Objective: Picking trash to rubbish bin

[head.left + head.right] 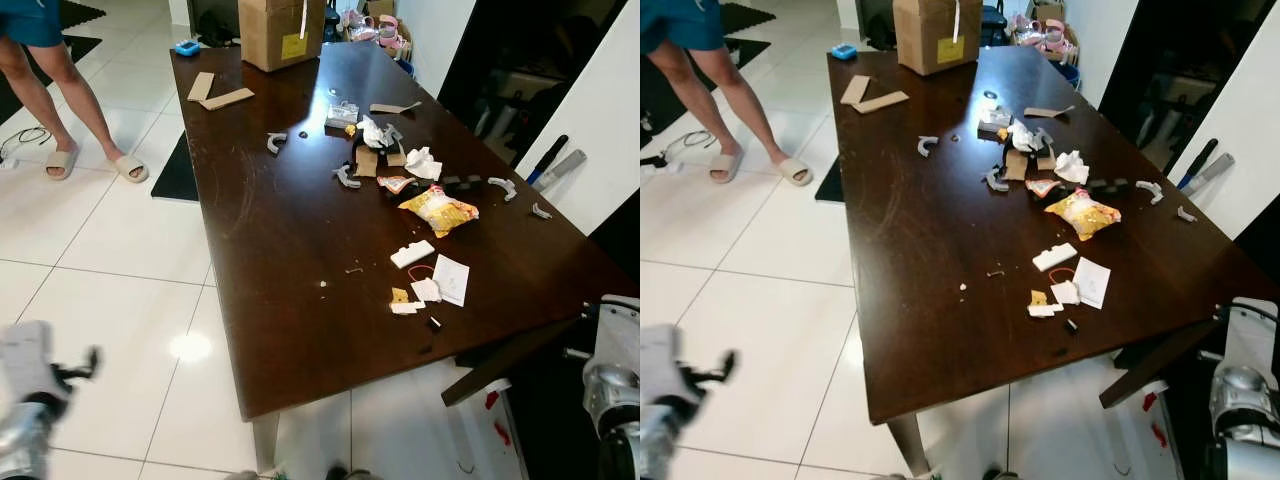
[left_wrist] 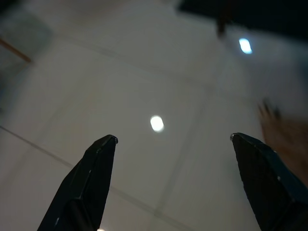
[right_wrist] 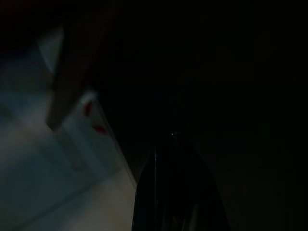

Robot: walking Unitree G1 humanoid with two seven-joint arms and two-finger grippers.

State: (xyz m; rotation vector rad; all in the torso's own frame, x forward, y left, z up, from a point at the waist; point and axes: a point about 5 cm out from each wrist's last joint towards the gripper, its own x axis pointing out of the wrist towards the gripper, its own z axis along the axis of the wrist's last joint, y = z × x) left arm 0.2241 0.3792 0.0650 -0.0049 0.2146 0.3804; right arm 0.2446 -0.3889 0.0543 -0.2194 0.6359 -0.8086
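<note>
Standing at the near corner of the dark wood surface (image 1: 280, 230), both arms low and moving. Left claw (image 2: 173, 139) hangs over the tiled floor (image 1: 120, 270), fingers (image 2: 98, 159) spread wide, nothing between them. Right arm (image 1: 615, 380) hangs by the near right corner; its wrist view is too dark, so I cannot tell that claw's state.

Trash sits mid-right on the surface, well apart from both claws:
- chip bag (image 1: 438, 209): looks light, crinkly, slippery film. Pinch a crimped end or a fold, not the flat face.
- white paper (image 1: 451, 279) and scraps (image 1: 408, 300): flat, thin, hard to get under. Slide to the edge or nip a raised corner.
- white block (image 1: 412, 254): stiff, easy side pinch.
- crumpled tissue (image 1: 423, 162): soft, grab anywhere.
- cardboard bits (image 1: 366, 160): stiff, light, take by the edge.

Box (image 1: 280, 30) at the far end. A person (image 1: 60, 90) stands far left on the floor. No bin visible.
</note>
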